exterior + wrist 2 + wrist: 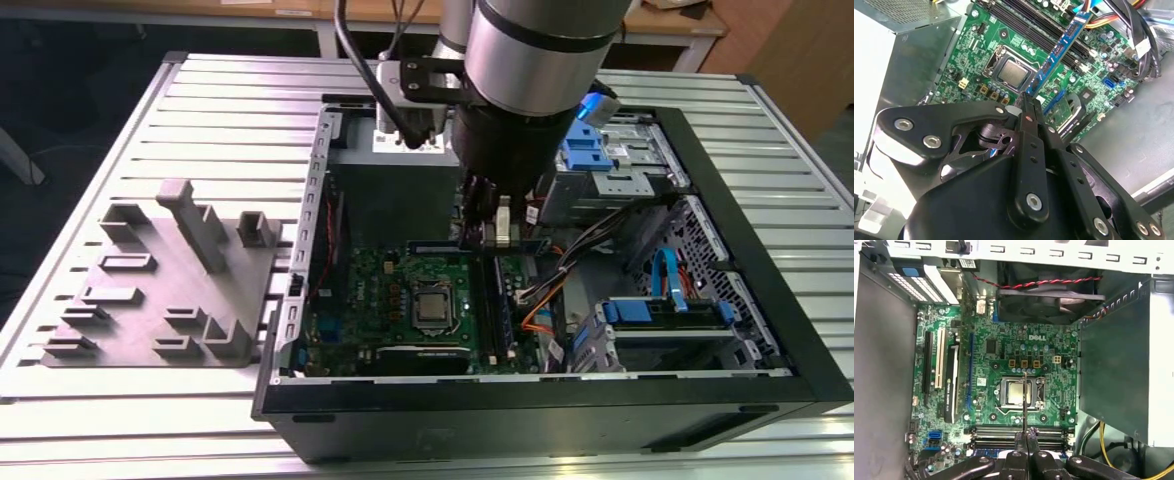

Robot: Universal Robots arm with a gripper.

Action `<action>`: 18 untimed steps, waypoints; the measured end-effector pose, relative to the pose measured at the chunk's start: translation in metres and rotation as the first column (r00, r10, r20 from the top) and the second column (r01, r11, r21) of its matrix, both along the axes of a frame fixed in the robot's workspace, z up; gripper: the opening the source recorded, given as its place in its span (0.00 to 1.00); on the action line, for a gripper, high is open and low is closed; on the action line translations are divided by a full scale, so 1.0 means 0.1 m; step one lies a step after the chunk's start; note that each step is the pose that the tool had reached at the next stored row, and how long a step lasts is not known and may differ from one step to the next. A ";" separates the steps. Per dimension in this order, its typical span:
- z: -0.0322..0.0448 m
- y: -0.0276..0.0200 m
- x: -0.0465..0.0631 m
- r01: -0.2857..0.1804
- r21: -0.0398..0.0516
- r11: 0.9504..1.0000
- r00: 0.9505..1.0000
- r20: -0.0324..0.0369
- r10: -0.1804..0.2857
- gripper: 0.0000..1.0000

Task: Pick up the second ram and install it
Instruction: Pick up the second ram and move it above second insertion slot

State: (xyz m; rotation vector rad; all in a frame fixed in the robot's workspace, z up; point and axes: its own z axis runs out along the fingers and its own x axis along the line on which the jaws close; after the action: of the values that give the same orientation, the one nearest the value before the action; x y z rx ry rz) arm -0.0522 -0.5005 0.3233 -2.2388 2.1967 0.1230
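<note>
Pincer (1024,102) clenched on the second ram (1060,47) inside the open computer case (534,420).
The blue stick is held over the green motherboard (999,347), near the black memory slots (999,431); white lettering marks the board.

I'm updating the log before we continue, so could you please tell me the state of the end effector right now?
End effector: closed, holding the second ram near its middle.

Slatted table (120,430), computer case (534,425), grey rack (160,300)
</note>
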 end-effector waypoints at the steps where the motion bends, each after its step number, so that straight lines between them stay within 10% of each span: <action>1: -0.005 0.006 0.00 0.000 0.000 1.000 1.000 0.000 0.000 0.08; 18: -0.111 0.024 0.00 0.000 0.000 1.000 1.000 0.000 0.000 0.08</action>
State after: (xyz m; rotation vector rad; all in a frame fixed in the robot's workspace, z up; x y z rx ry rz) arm -0.0523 -0.4980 0.3122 -2.2386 2.1969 0.1231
